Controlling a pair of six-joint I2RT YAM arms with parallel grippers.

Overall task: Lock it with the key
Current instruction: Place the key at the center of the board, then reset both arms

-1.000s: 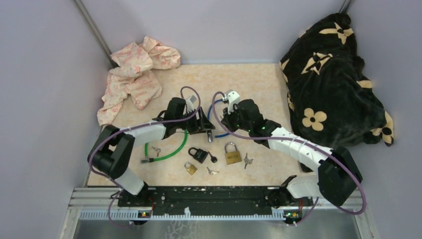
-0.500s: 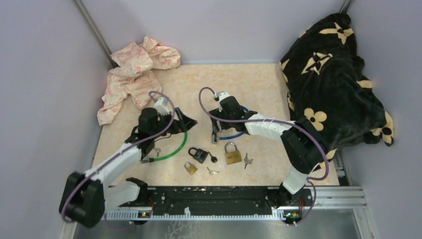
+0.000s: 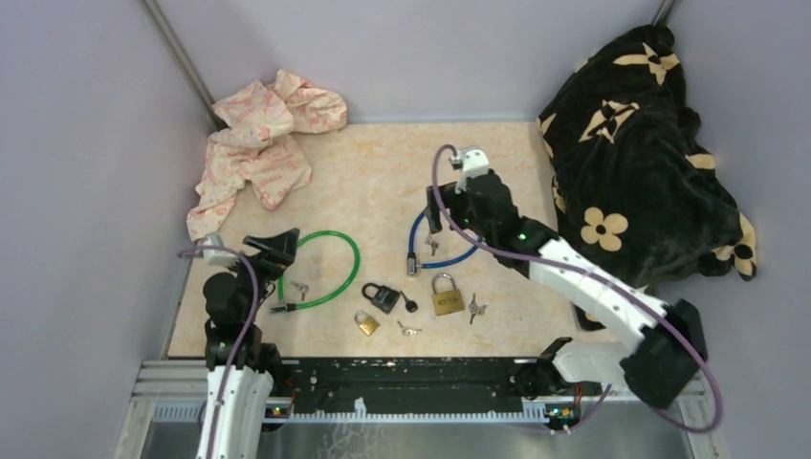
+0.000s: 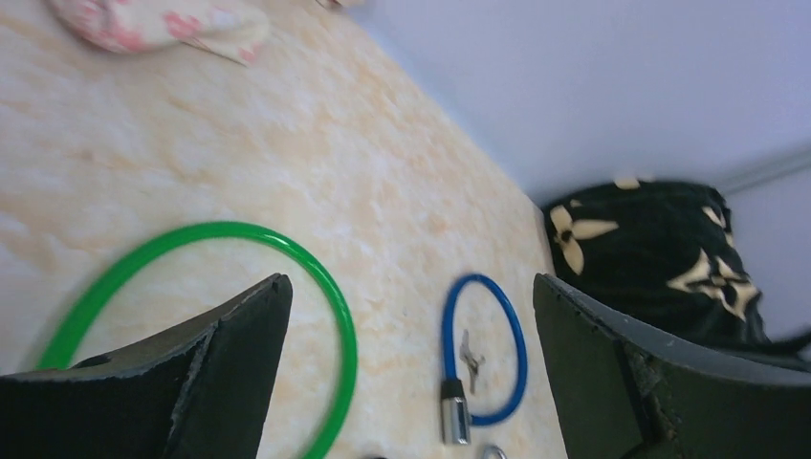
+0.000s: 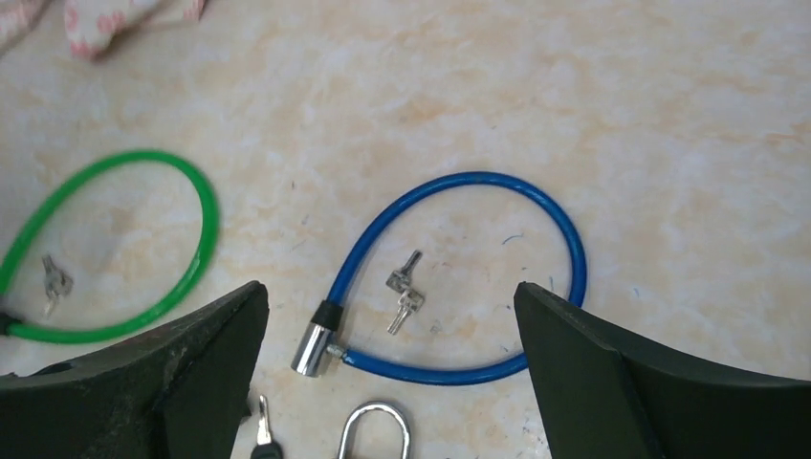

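Top external view: I see my left arm at the near left corner of the table (image 3: 383, 163) and my right arm reaching over the middle.
Lock position: the blue cable lock (image 5: 466, 177) lies flat mid-table, directly under my right wrist camera.
Lock axis: both cable ends meet at the silver barrel (image 5: 313, 339) at the loop's lower left; the barrel stands nearly up-down in that view, leaning slightly.
Keys: a pair of keys (image 5: 404, 292) lies inside the blue loop, in a line slanting from upper right to lower left.
Right gripper (image 5: 390, 296): jaws spread wide above the loop, holding nothing.
Left gripper (image 4: 411, 287): jaws spread wide, empty, above the green cable lock (image 4: 230, 229).
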